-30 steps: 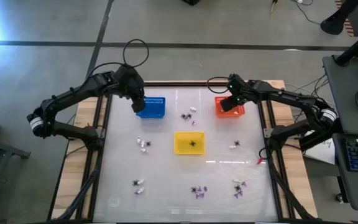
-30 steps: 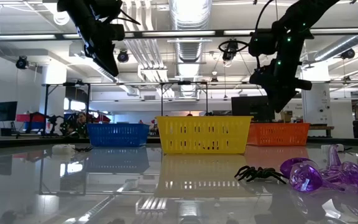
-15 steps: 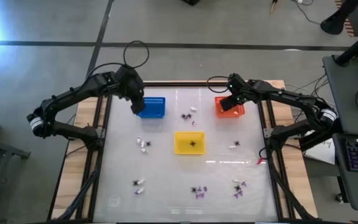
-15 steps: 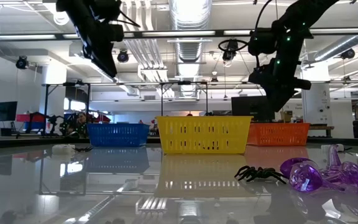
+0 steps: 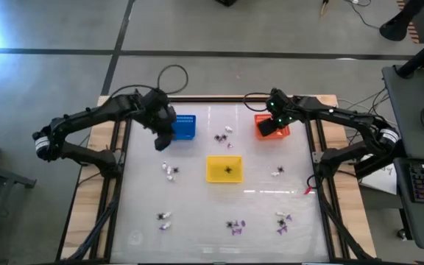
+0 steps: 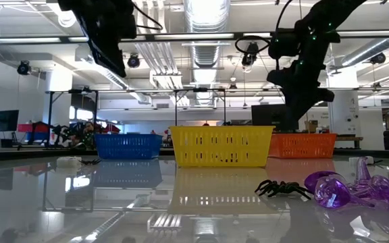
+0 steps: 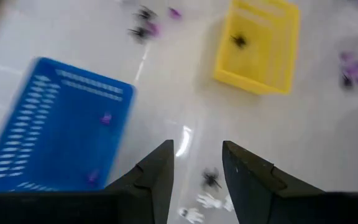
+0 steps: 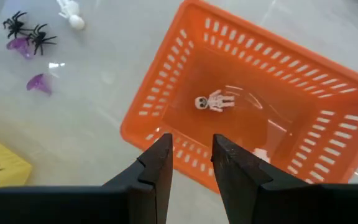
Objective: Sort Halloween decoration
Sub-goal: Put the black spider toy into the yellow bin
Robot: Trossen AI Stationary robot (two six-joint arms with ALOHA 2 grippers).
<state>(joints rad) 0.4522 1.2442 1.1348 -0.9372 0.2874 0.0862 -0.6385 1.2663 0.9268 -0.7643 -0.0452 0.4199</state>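
Sorted: small white plastic skeleton (image 8: 214, 101) lies in orange slatted basket (image 8: 328, 93); black spider (image 7: 238, 41) in yellow basket (image 7: 289, 37); purple bits (image 7: 106, 117) in blue basket (image 7: 17, 130).
Left: scattered trinkets (image 5: 234, 226) across near table (image 5: 197, 235).
Left gripper (image 7: 197, 163): parted, empty, beside blue basket.
Right gripper (image 8: 191, 155): parted, empty, over orange basket.

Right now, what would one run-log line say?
left gripper: open, empty, beside blue basket | right gripper: open, empty, over orange basket | white skeleton: inside orange basket

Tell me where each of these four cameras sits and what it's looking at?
High: overhead, straight down on the table, both arms.
Low: table height, looking level at the yellow basket; arms hang above.
Left wrist: over the blue basket; left gripper open.
Right wrist: above the orange basket, white skeleton inside; right gripper open.
Shared: left wrist and high both show the yellow basket.
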